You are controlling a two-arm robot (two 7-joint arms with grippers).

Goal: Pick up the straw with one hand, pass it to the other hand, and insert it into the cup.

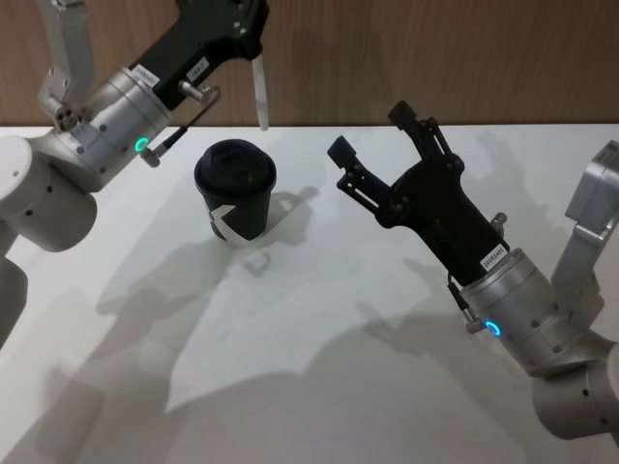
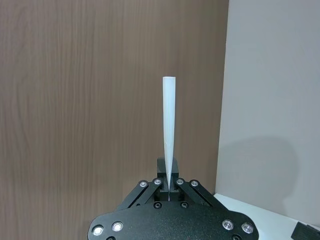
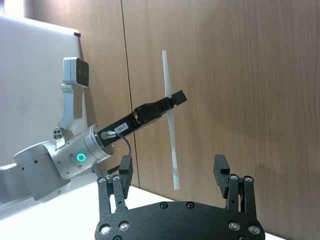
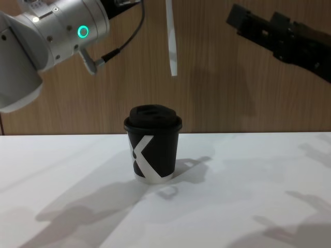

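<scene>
The straw (image 1: 259,95) hangs pinched by the left gripper (image 1: 253,46), higher than the cup (image 1: 235,189) on the white table (image 1: 319,387). The right gripper (image 1: 371,131) is spread; a wood wall (image 1: 464,58) stands behind.

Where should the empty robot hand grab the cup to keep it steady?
Pinch the side wall of the cup, below the lid, coming from the robot's right with the open right gripper. It stands upright, and the left gripper holds the straw higher up, so leave the top free.

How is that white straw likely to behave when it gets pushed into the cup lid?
The straw runs straight either side of the left gripper, so it is probably fairly stiff. It is thin, so likely light, and may buckle if jammed against the cup.
</scene>
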